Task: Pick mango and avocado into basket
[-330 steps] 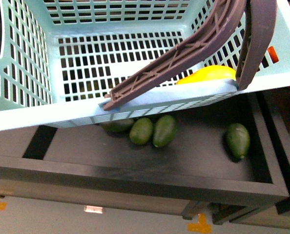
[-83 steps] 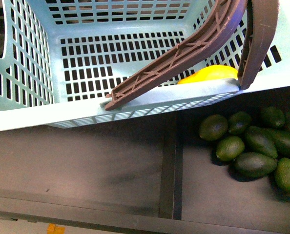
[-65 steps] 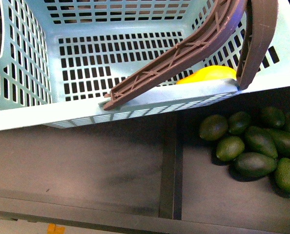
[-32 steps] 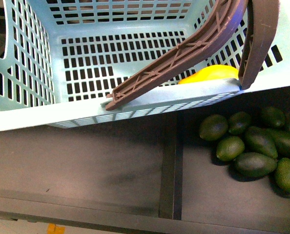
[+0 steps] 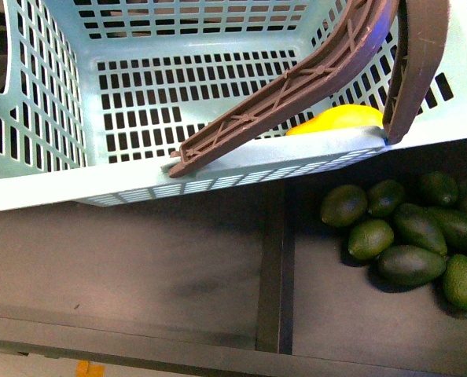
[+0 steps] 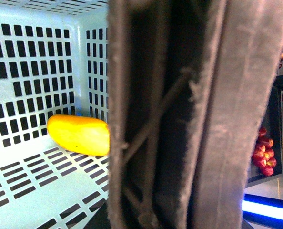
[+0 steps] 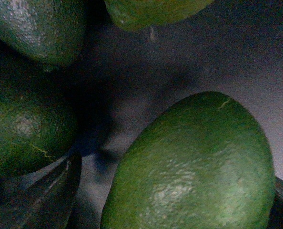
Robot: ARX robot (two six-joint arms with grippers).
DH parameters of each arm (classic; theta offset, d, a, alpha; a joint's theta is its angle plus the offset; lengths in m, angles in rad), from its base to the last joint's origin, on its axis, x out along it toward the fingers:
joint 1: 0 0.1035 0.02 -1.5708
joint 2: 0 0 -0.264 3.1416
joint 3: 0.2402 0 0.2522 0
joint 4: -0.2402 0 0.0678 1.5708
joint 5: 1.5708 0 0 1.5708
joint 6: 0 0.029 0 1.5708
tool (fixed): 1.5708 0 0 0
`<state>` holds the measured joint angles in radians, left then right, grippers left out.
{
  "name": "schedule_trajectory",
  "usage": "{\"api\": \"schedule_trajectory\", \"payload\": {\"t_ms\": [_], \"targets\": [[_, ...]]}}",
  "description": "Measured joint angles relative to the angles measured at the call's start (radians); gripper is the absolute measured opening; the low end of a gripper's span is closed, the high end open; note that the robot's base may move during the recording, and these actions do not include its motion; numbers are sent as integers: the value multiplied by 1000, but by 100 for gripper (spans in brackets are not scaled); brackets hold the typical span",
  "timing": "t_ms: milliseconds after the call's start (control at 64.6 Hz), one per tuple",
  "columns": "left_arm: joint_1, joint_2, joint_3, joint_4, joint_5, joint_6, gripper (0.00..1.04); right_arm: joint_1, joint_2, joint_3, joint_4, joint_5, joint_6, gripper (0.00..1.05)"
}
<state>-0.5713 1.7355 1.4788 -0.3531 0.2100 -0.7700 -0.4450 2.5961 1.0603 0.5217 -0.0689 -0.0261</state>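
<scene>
Front view: mango (image 5: 340, 118) alone in basket (image 5: 218, 169), avocados (image 5: 410, 265) in bin (image 5: 336, 322); right claw (image 7: 167, 200) wide around one avocado (image 7: 194, 167), left claw unclear.

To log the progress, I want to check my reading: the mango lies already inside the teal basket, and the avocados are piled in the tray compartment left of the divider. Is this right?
Not quite. The front view shows the avocados piled in the compartment right of the divider, not left. The rest holds: the mango lies inside the teal basket.
</scene>
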Motion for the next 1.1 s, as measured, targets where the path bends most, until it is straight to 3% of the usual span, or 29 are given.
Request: {"api": "schedule_trajectory", "payload": {"t_ms": [155, 309, 634, 882, 1098], "targets": [[0, 0, 0, 0, 0, 0, 14, 0, 10, 3, -1, 6, 0, 69], [0, 0, 0, 0, 0, 0, 14, -2, 10, 2, 0, 2, 0, 60], [0, 0, 0, 0, 0, 0, 14, -39, -66, -98, 62, -67, -30, 58], [0, 0, 0, 0, 0, 0, 14, -99, -315, -290, 131, -228, -105, 58], [0, 0, 0, 0, 0, 0, 14, -160, -665, -463, 51, -431, -159, 58]]}}
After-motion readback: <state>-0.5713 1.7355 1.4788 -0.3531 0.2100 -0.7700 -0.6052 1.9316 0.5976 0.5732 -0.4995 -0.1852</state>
